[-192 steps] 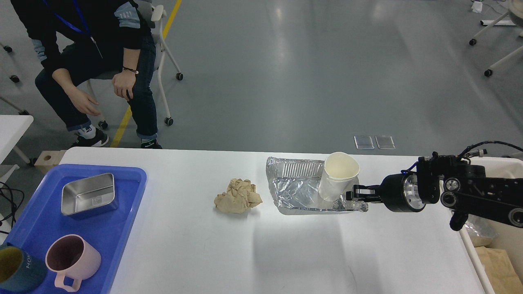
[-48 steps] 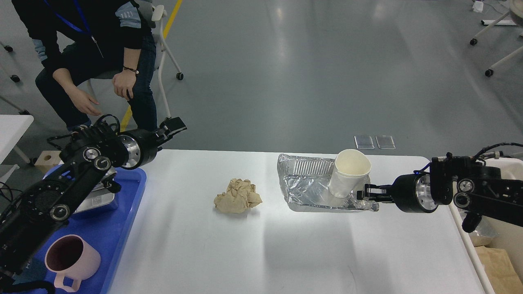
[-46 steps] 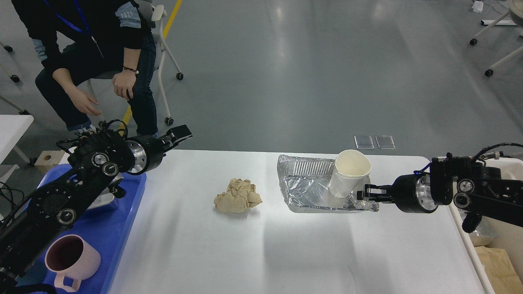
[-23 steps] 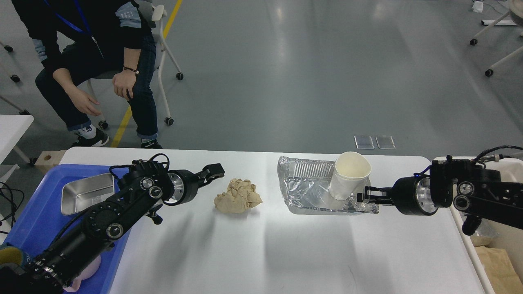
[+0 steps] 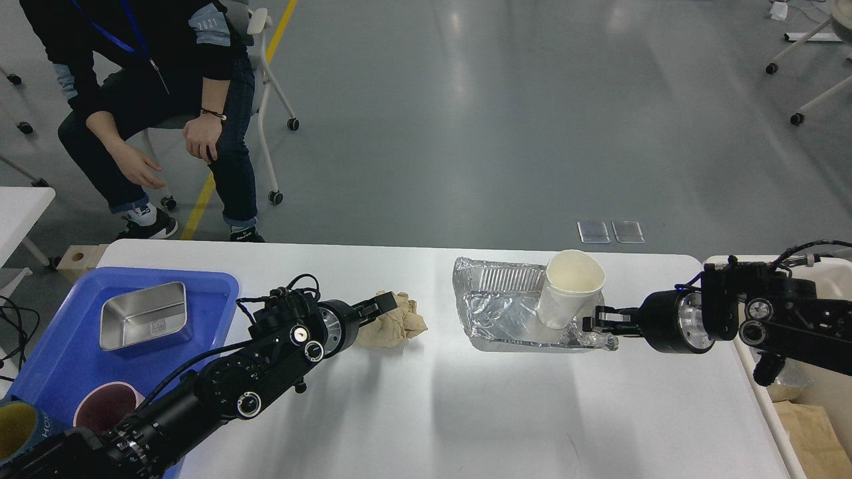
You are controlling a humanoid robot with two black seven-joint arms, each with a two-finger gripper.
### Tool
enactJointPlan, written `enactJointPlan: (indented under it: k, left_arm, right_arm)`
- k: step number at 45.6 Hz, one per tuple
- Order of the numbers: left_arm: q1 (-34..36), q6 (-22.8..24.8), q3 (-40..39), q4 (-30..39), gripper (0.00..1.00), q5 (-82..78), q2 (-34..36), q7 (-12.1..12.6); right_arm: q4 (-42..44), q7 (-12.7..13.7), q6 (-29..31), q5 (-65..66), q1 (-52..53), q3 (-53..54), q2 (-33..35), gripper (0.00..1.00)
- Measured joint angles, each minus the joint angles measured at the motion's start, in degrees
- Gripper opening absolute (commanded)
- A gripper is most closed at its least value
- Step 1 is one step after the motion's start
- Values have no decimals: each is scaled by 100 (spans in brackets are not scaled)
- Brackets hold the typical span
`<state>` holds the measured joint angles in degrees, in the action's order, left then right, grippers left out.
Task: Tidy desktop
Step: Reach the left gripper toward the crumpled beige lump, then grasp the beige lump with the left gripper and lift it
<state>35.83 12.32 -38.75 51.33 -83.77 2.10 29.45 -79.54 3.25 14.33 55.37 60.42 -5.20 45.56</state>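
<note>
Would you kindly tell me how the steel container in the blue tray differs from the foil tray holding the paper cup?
The steel container is smooth and rigid-looking; the foil tray is crumpled. The steel container is empty in the blue tray; the foil tray holds a paper cup above the desktop. Both are silvery and rectangular.

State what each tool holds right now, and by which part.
The right tool grips the foil tray by its near right rim corner. The left tool reaches the crumpled brown paper; it has not closed on it.
</note>
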Motion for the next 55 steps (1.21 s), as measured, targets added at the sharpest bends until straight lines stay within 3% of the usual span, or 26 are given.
enactJointPlan:
  k: [1,9,29,41,45,49,53,55]
  left_arm:
    - [1,-11,16,-3,90,-3,-5,0]
    - [3,-27,98,-18,74,-18,-22,0]
    - [-38,-28,240,-24,53,-78,-20,0]
    - [-66,-104,287,-328,66,-70,-257,-1]
    - [-67,-273,291,-509,64,-43,-351,-1]
    - [-68,-409,306,-703,51,-40,-416,-1]
    - [-62,-444,450,-781,24,-61,-424,-1]
    - [-43,-449,577,-791,21,-69,-421,20]
  right_arm:
    - [0,0,0,0,-2,0,6,0]
    - [0,0,0,0,-3,1,18,0]
    - [-81,-9,17,0,24,1,-47,0]
    - [-93,-9,17,0,18,1,-47,0]
    - [-95,-9,17,0,15,1,-47,0]
    - [-95,-9,17,0,12,1,-52,0]
    - [-90,-9,17,0,7,1,-56,0]
    - [-89,-9,17,0,3,1,-61,0]
